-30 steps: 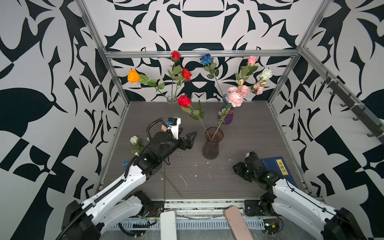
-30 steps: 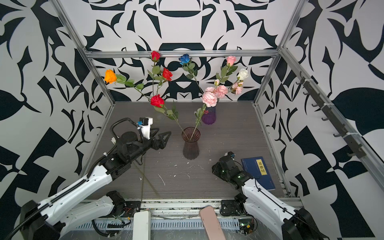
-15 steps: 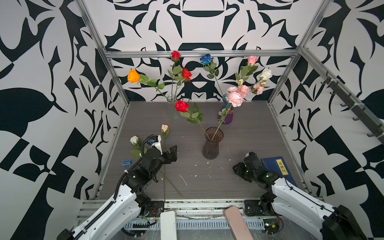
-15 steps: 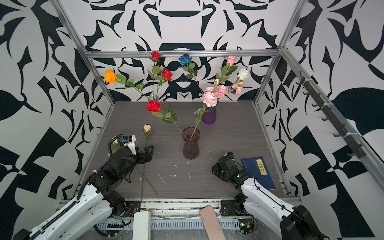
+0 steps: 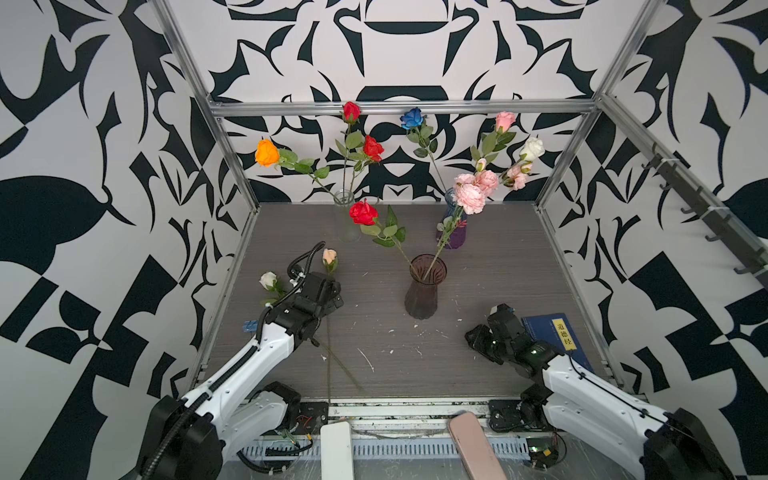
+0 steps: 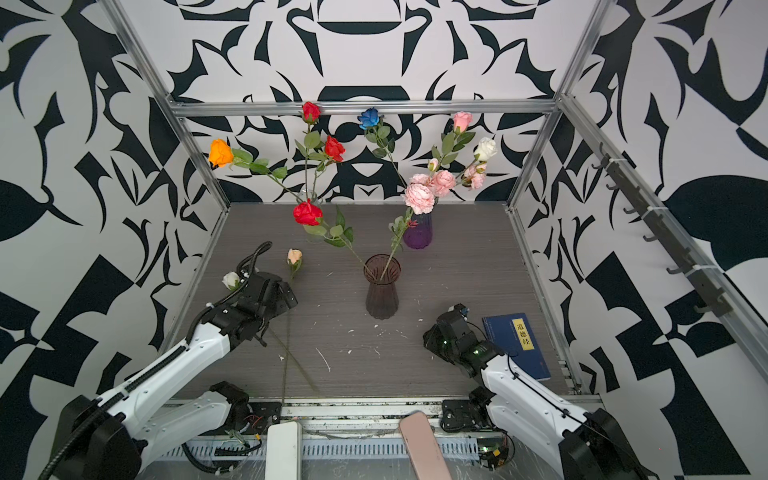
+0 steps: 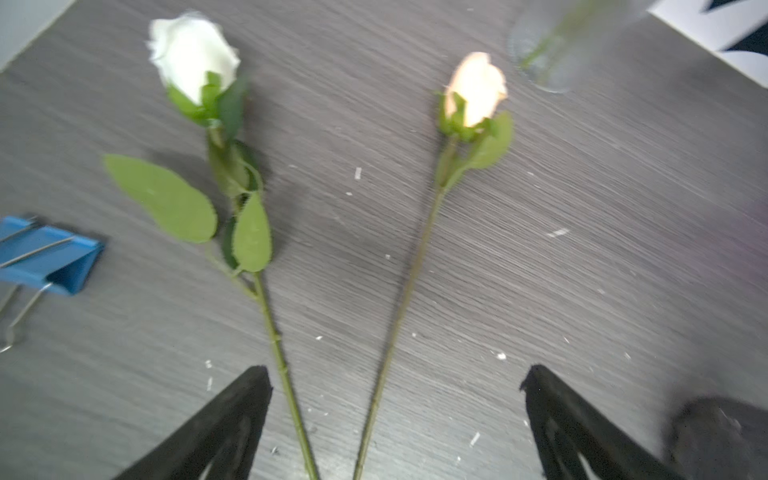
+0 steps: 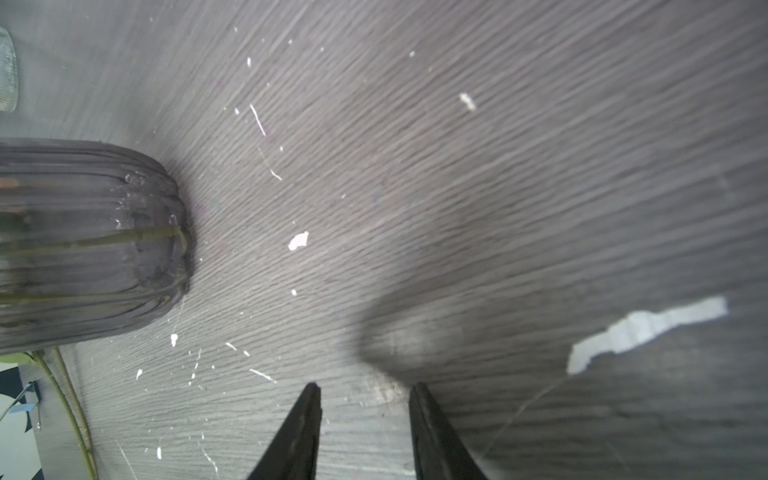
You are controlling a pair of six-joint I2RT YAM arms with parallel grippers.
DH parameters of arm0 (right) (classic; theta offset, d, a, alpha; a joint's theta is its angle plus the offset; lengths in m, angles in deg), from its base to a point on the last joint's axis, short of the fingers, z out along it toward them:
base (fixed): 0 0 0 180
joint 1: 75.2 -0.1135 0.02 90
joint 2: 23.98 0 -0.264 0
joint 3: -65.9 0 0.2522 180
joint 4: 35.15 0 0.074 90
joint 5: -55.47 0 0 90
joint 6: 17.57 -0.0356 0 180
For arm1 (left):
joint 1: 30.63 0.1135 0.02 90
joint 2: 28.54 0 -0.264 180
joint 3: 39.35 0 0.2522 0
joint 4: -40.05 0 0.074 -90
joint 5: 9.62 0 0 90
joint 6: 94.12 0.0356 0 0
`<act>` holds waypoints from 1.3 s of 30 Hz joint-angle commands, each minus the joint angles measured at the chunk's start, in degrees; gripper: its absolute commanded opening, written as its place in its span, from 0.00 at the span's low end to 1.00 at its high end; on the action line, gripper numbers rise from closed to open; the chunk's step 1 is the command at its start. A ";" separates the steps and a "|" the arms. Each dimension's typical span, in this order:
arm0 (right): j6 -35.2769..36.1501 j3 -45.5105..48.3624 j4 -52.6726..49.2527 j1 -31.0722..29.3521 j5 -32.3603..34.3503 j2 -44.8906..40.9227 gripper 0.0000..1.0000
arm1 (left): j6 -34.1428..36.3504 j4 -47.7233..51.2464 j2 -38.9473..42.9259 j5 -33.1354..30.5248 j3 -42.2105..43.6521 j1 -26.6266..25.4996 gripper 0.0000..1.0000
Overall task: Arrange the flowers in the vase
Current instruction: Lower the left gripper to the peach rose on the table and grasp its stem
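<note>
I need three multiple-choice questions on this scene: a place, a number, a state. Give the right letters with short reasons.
1. Where does the blue book lie?
A. beside the right gripper
B. at the far left edge
C. in the middle, upright

2. How many stems stand in the dark vase?
A. one
B. two
C. four

3. How is the left gripper?
A. shut on one stem
B. open, two lying stems between its jaws
C. shut on nothing

1 A: the book lies next to that arm's wrist.
2 B: only the red rose and pink bloom lead into it.
3 B: the white rose and peach rose stems run between spread jaws.
</note>
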 commanded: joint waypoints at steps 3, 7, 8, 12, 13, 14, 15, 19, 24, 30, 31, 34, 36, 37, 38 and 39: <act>0.09 -0.26 0.66 0.41 0.06 -0.44 0.39 | 0.60 1.82 -3.98 1.61 -2.26 1.17 0.99; 0.14 -0.09 0.56 0.54 -0.11 -0.79 0.39 | 3.16 1.14 -11.04 7.65 -5.26 4.49 0.99; 0.12 -0.01 0.54 0.48 -0.11 -1.07 0.39 | 3.74 1.40 -13.57 9.22 -6.24 5.48 0.99; -0.08 0.31 0.21 0.62 0.06 -2.14 0.39 | 6.39 0.84 -20.49 15.24 -9.24 8.18 0.92; -0.12 0.35 0.16 0.66 0.02 -2.26 0.39 | 6.95 1.01 -22.34 16.56 -10.12 8.78 0.90; -0.15 0.43 0.19 0.71 -0.02 -2.37 0.39 | 7.35 1.35 -24.18 17.82 -11.16 9.41 0.86; -0.16 0.44 0.05 0.69 0.02 -2.37 0.39 | 7.58 1.82 -25.82 18.68 -11.98 9.95 0.86; -0.17 0.45 -0.19 0.80 -0.07 -2.71 0.39 | 8.62 2.67 -31.42 22.56 -14.75 12.15 0.75; -0.34 0.74 -0.32 0.89 0.00 -3.34 0.39 | 10.34 3.05 -36.37 25.63 -17.87 13.68 0.66; -0.26 0.52 0.12 1.02 -0.37 -2.29 0.39 | 11.47 4.65 -41.32 26.12 -21.94 14.07 0.56; -0.20 0.53 0.21 1.07 -0.38 -2.20 0.39 | 11.56 4.92 -42.07 26.16 -22.56 14.28 0.56; -0.18 0.58 0.21 1.13 -0.38 -2.35 0.39 | 11.98 5.32 -43.84 26.41 -24.11 14.50 0.51; -0.23 0.62 0.21 1.15 -0.38 -2.37 0.39 | 12.24 5.46 -44.85 26.60 -25.02 14.53 0.49; -0.22 0.59 0.21 1.11 -0.38 -2.37 0.39 | 12.38 5.59 -45.42 26.84 -25.45 14.63 0.44; -0.26 0.62 0.21 1.12 -0.42 -2.37 0.39 | 12.54 5.65 -45.91 27.09 -25.84 14.69 0.43; -0.26 0.58 0.21 1.15 -0.46 -2.37 0.39 | 12.61 5.76 -46.38 27.34 -26.19 14.76 0.39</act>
